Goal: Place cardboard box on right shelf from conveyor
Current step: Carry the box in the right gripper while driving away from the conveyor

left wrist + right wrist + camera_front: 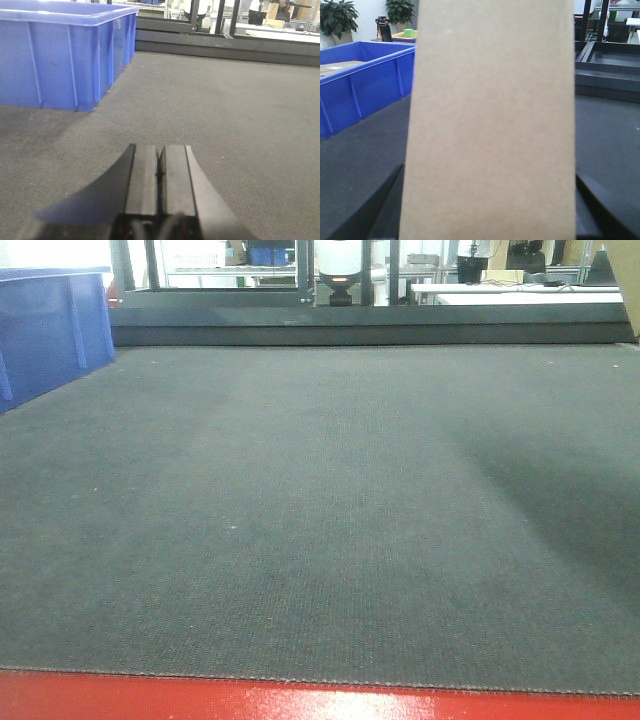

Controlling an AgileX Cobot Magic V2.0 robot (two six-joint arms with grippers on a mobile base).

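Cardboard box (pixel 490 125), plain tan-yellow, rectangular, smooth-sided: clamped in right gripper (pixel 489 172), upright, broad face turned flat toward wrist camera and filling centre of right wrist view. Black fingers (pixel 385 210) set against left and right edges of box, spread as wide as box itself. Top and bottom edges of box out of frame; contact with surface below impossible to confirm.

Right arm pose: wrist roughly level, pointed forward along wide, dark grey, textured conveyor belt (pixel 605 135), visible on both sides of box.

Left gripper (pixel 161 150): closed completely, two black finger pads face to face with only a thin seam between, nothing held. Left arm pose: wrist low and near level, fingers pointed forward along belt, close over its surface.

Large blue plastic bin (pixel 65 60), ribbed walls, open top: standing on belt ahead and to left of left gripper, well apart from it. Blue bin also to left of box in right wrist view, flat tan item lying inside at far-left end, too cropped to identify. Two potted plants (pixel 337 17) beyond bin in background.

Front-facing view: belt surface across whole frame, red front edge (pixel 300 702) along bottom, bin corner at upper left, black frame rail (pixel 370 325) across far end of belt.
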